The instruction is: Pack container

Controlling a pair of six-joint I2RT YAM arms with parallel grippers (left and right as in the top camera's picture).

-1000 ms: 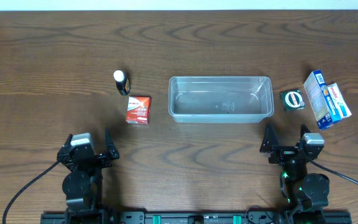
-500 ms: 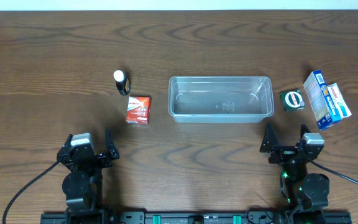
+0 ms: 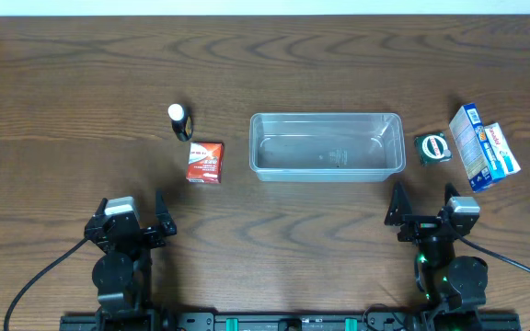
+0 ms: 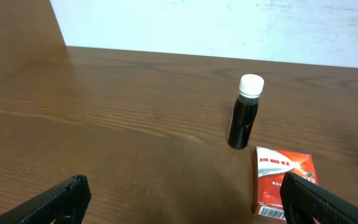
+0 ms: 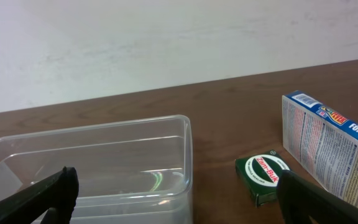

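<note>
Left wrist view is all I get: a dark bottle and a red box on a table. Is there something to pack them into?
Observer: Yes, an empty clear container sits just right of the red box.
Operator: Anything else waiting to be packed?
Observer: A green box and a blue box lie right of the container.
Operator: Is the other arm busy?
Observer: No, the right gripper is open and holds nothing.

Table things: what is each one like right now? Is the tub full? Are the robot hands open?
container: empty, upright, no lid.
dark bottle: standing, white cap on.
red box: closed, lying flat.
green box: closed, lying flat.
blue box: closed, outside the container.
left gripper: open, holding nothing.
right gripper: open, holding nothing.
</note>
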